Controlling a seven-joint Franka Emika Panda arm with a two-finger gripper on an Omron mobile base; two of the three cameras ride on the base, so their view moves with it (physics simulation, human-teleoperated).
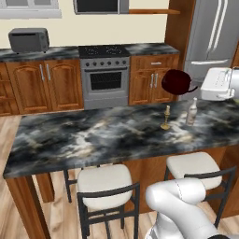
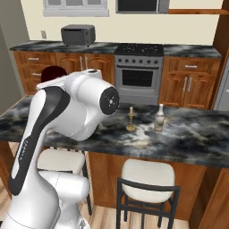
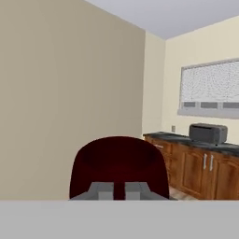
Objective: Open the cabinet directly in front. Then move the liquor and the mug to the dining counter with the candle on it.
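Note:
My gripper is shut on the dark red mug, which looms large just beyond the fingertips. In the left base view the mug hangs in the air on the near side of the dining counter, held from the right by the white hand. The mug also peeks out behind the arm in the right base view. On the counter stand the candle and, just right of it, the liquor. They also show as candle and liquor. The cabinet is out of view.
Two white-cushioned stools stand at the counter's near side. Beyond it are a stove, low wooden cabinets, a grey toaster oven and a steel fridge. A beige wall is at the left of the hand view.

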